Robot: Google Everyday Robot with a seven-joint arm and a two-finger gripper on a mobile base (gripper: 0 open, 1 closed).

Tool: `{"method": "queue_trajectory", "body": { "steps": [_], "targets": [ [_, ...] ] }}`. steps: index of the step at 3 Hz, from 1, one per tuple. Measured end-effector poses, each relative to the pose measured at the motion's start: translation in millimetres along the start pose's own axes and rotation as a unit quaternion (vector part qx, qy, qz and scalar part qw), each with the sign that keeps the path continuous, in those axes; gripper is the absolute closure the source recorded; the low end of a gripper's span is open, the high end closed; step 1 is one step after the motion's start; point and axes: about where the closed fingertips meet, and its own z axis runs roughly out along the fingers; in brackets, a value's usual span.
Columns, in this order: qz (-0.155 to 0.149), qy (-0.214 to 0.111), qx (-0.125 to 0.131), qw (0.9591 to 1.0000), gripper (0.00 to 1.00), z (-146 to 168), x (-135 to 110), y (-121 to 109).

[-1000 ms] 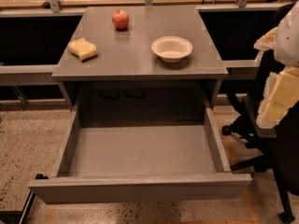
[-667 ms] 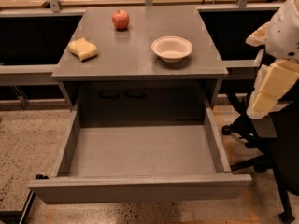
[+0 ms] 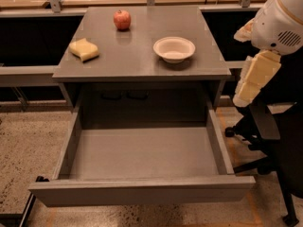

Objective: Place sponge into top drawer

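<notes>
Speckled stone flooring (image 3: 28, 145) runs under a grey cabinet whose flat top serves as the counter (image 3: 137, 63). Beyond it lie pale wooden surfaces and metal uprights.

Three things sit on the counter, well apart from one another. The sponge (image 3: 84, 49), a pale yellow, slightly wavy block, lies near the left edge. A red apple (image 3: 122, 19) stands toward the back, a little left of the middle. A shallow white bowl (image 3: 174, 48) rests right of centre, nearer the front edge.

Below the counter the top drawer (image 3: 142, 190) stands open toward me. Its plain front panel is nearest, its low side walls run back to the cabinet, and its flat grey floor is in plain sight. The sponge is up on the counter, not in the drawer. In the dark recess behind the drawer I can make out two small dark handle-like shapes, side by side.

The robot's arm comes in from the right, off the counter's right edge. Its rounded white housing (image 3: 281, 20) sits high, about level with the counter top. The cream-yellow pincer (image 3: 245, 94) hangs from it, tilted down and to the left, beside the cabinet's right side and above the floor. It touches nothing and is well away from the sponge. The pincer is spread wide open.

A black office chair (image 3: 265, 126) stands low on the right, beneath the arm.
</notes>
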Motion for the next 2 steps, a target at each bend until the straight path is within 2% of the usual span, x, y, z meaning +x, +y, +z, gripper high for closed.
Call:
{"method": "queue_trajectory", "body": {
  "steps": [1,2],
  "targets": [
    [0.027,0.0,-0.004,0.9996,0.0,16.3,-1.2,-3.9],
    [0.045,-0.048,-0.006,0.9978,0.0,38.0,-20.0,-21.3]
  ]
}}
